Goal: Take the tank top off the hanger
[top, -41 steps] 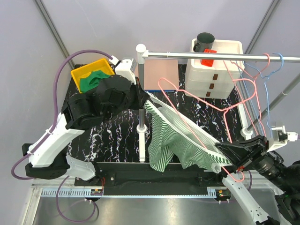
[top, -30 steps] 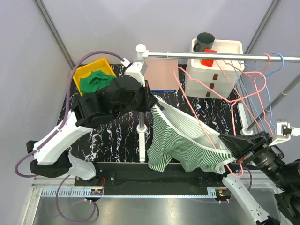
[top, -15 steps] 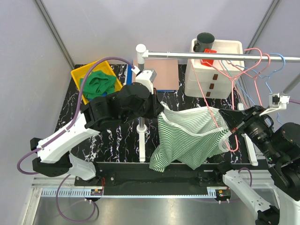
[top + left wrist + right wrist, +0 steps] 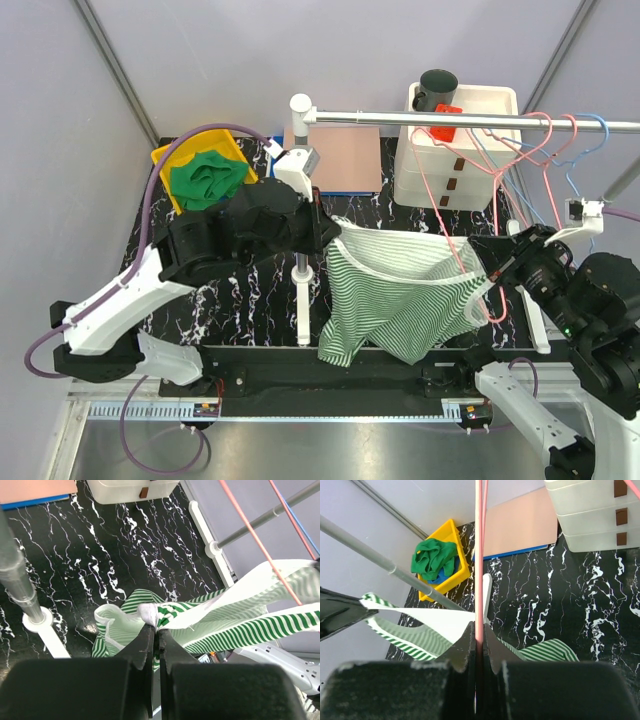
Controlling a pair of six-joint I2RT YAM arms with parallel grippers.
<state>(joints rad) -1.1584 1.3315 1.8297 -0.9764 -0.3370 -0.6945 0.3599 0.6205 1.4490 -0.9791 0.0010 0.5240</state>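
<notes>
The green-and-white striped tank top hangs stretched between my two grippers above the black marbled table. My left gripper is shut on a white-edged strap of the tank top, its jaws pinched on the fabric. The right gripper is shut on the thin pink wire hanger. In the right wrist view the hanger runs straight up out of that gripper, with the tank top beside it. The pink wire still passes through the cloth.
A metal rail crosses the back, with more pink and blue hangers on its right end. Below it stand a white drawer unit, a pink board and a yellow bin holding green cloth. A post stands beside the shirt.
My right gripper has moved the hanger back toward the rail, swinging it upright. The left arm moved right with the strap, and the tank top now spans between them.
</notes>
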